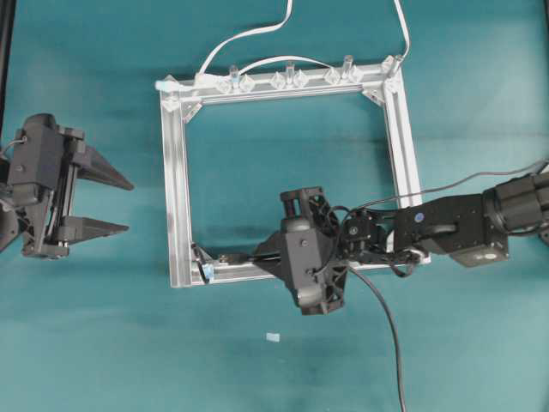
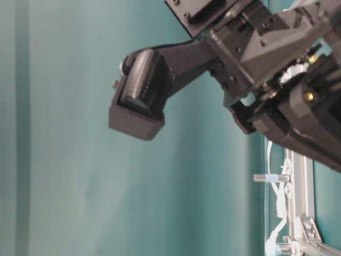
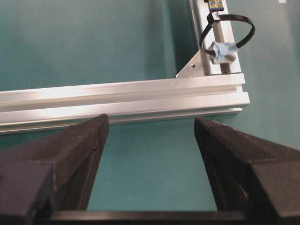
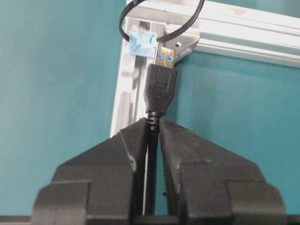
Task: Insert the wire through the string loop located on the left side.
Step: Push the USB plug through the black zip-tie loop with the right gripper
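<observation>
Gripping the wire (image 4: 161,89), right gripper (image 4: 153,133) clamped behind the plug.
Plug tip at the string loop (image 4: 140,28); left gripper (image 3: 150,136) gapes wide, empty.

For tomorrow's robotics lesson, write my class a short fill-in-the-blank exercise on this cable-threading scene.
1. The right tool is shut on the ____, just behind its plug.
2. The left tool has its jaws ____ and holds nothing.
3. The string loop is fixed to the silver ____ by a pale blue mount.
4. The metal tip of the plug points toward the ____.

Missing words: wire; open; frame; string loop
</observation>
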Robot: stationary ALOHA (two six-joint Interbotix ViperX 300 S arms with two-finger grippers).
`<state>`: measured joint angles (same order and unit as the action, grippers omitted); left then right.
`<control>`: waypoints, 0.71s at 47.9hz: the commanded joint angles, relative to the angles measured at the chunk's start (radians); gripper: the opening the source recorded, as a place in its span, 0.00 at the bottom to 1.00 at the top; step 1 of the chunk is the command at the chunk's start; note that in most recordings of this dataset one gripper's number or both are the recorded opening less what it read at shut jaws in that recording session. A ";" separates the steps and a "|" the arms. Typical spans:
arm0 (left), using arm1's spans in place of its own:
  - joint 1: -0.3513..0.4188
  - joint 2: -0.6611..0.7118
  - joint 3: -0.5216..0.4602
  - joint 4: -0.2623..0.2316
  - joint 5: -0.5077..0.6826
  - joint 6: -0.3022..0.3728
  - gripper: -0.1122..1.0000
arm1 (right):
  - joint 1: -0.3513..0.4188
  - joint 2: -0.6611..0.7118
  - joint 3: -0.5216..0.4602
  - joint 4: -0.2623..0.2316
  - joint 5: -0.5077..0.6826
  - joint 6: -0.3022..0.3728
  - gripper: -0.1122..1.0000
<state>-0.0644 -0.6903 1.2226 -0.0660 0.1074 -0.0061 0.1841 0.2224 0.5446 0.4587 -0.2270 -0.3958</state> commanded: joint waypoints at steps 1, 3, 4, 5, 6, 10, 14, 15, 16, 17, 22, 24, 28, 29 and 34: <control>-0.005 0.000 -0.008 0.003 -0.005 -0.005 0.78 | -0.003 -0.009 -0.034 -0.003 -0.002 0.000 0.19; -0.006 0.000 -0.008 0.003 -0.006 -0.005 0.78 | -0.006 -0.006 -0.038 -0.003 0.002 0.000 0.19; -0.005 0.002 -0.006 0.003 -0.005 -0.005 0.78 | -0.006 -0.005 -0.041 -0.003 0.003 0.000 0.19; -0.006 0.002 -0.006 0.003 -0.006 -0.005 0.78 | -0.008 -0.003 -0.044 -0.003 0.005 0.000 0.19; -0.006 0.000 -0.006 0.003 -0.006 -0.005 0.78 | -0.008 -0.002 -0.048 -0.003 0.008 0.000 0.19; -0.006 0.000 -0.006 0.003 -0.006 -0.003 0.78 | -0.009 0.006 -0.058 -0.003 0.015 -0.002 0.19; -0.006 0.000 -0.003 0.003 -0.006 -0.003 0.78 | -0.012 0.014 -0.071 -0.005 0.017 -0.002 0.19; -0.006 0.000 -0.003 0.003 -0.006 -0.003 0.78 | -0.012 0.015 -0.074 -0.006 0.017 -0.002 0.19; -0.006 0.000 -0.002 0.003 -0.006 -0.003 0.78 | -0.012 0.017 -0.077 -0.008 0.017 0.000 0.19; -0.006 0.002 -0.002 0.003 -0.006 -0.003 0.78 | -0.012 0.020 -0.078 -0.009 0.017 0.000 0.19; -0.006 0.000 0.000 0.003 -0.006 -0.003 0.78 | -0.012 0.032 -0.097 -0.014 0.021 0.000 0.19; -0.006 0.000 0.000 0.003 -0.006 -0.003 0.78 | -0.014 0.037 -0.104 -0.014 0.023 0.000 0.19; -0.006 0.000 0.000 0.003 -0.005 -0.002 0.78 | -0.014 0.048 -0.117 -0.014 0.029 -0.002 0.19; -0.006 0.000 0.000 0.003 -0.005 -0.002 0.78 | -0.014 0.049 -0.121 -0.014 0.031 -0.002 0.19; -0.006 0.000 0.002 0.003 -0.005 -0.002 0.78 | -0.014 0.061 -0.137 -0.014 0.031 -0.002 0.19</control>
<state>-0.0660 -0.6903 1.2318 -0.0660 0.1058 -0.0061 0.1733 0.2991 0.4403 0.4479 -0.1933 -0.3958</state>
